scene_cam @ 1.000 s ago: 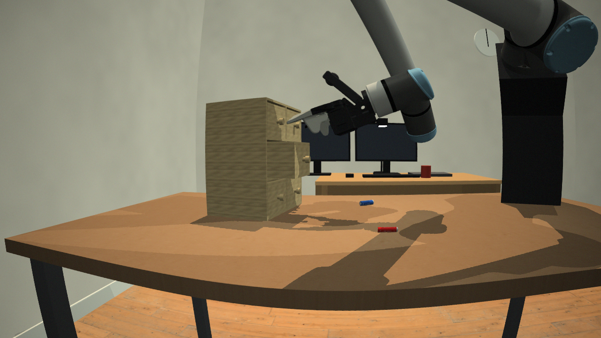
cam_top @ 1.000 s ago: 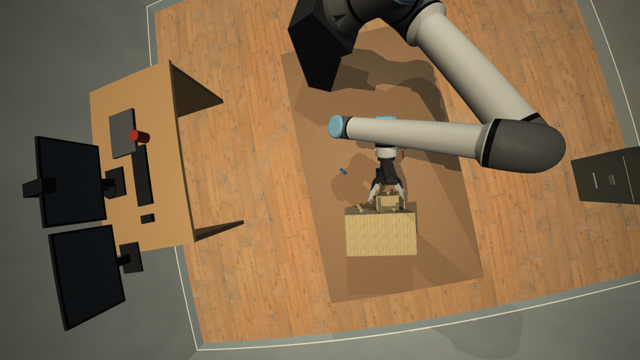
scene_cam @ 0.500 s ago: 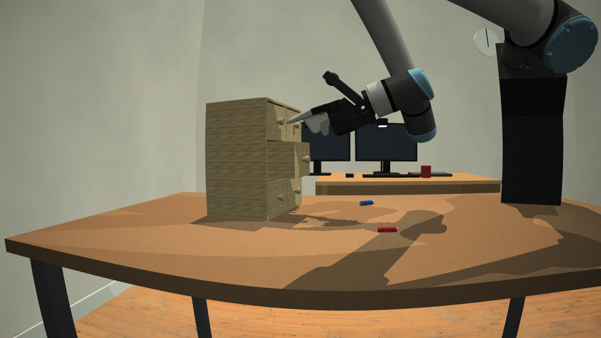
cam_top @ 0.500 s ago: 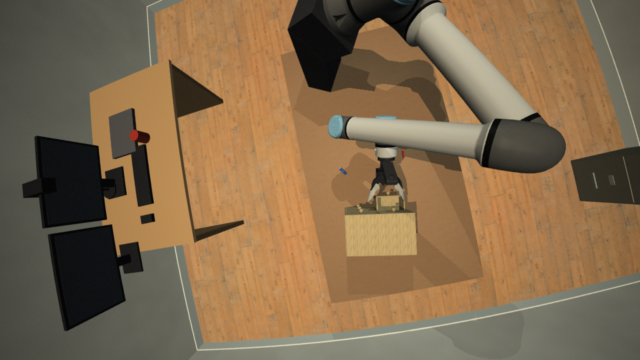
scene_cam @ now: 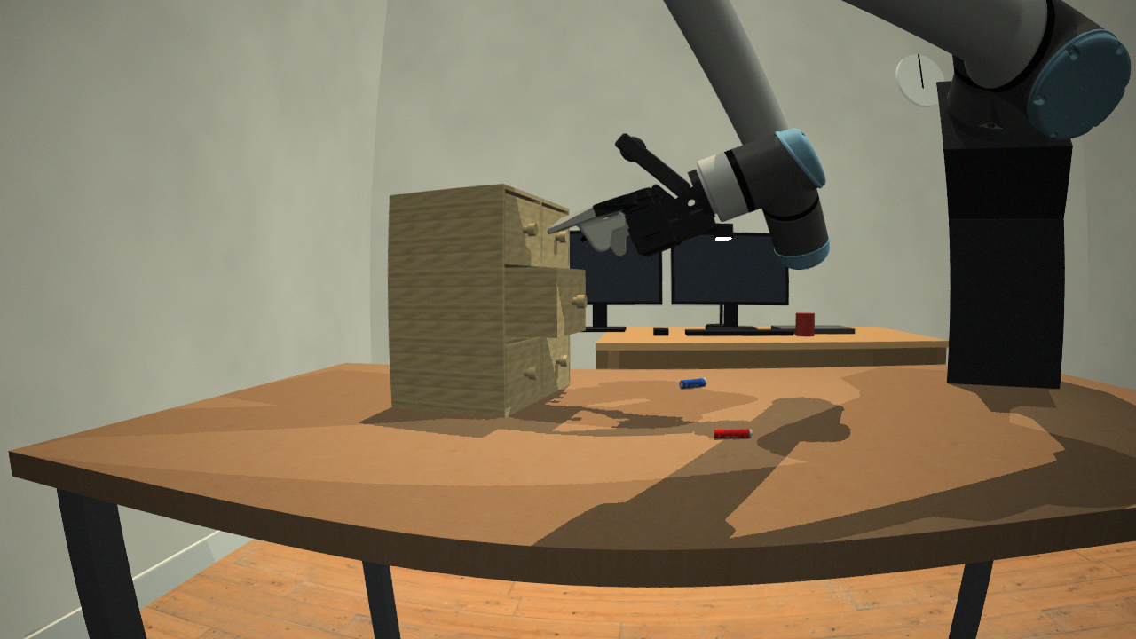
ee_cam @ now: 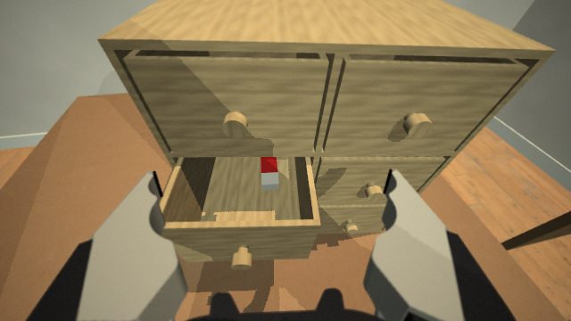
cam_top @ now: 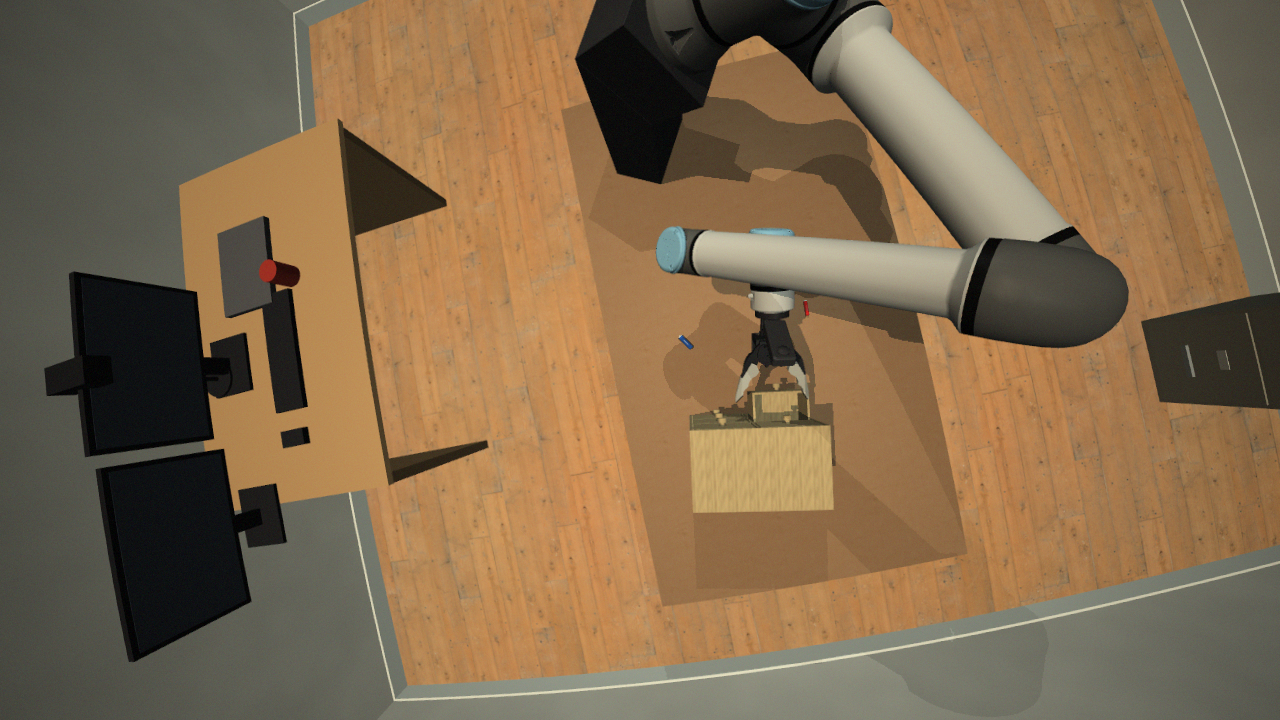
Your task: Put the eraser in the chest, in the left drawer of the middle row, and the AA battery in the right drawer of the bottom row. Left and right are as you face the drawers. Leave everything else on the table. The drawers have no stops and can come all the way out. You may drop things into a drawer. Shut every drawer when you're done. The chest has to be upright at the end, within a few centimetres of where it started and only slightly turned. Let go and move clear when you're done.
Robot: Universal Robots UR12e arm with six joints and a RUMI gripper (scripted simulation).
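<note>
Red-and-grey eraser (ee_cam: pixel 269 173) lies in the open middle-left drawer (ee_cam: pixel 241 222); the two-jaw gripper (ee_cam: pixel 272 250) is wide and empty.
Pushing the drawer off-centre may shift the wooden chest (scene_cam: pixel 469 297).

Two dark monitors (scene_cam: pixel 682 270) stood on the far desk (scene_cam: pixel 770 345), with a red cup (scene_cam: pixel 804 324) (small, cylindrical) to their right.

The chest (ee_cam: pixel 312 27) is pale wood with wavy grain. The eraser (ee_cam: pixel 269 173) in its drawer is red and grey-blue. One battery (scene_cam: pixel 692 382) is blue, another (scene_cam: pixel 731 433) red. The table (scene_cam: pixel 318 453) is orange-brown.
</note>
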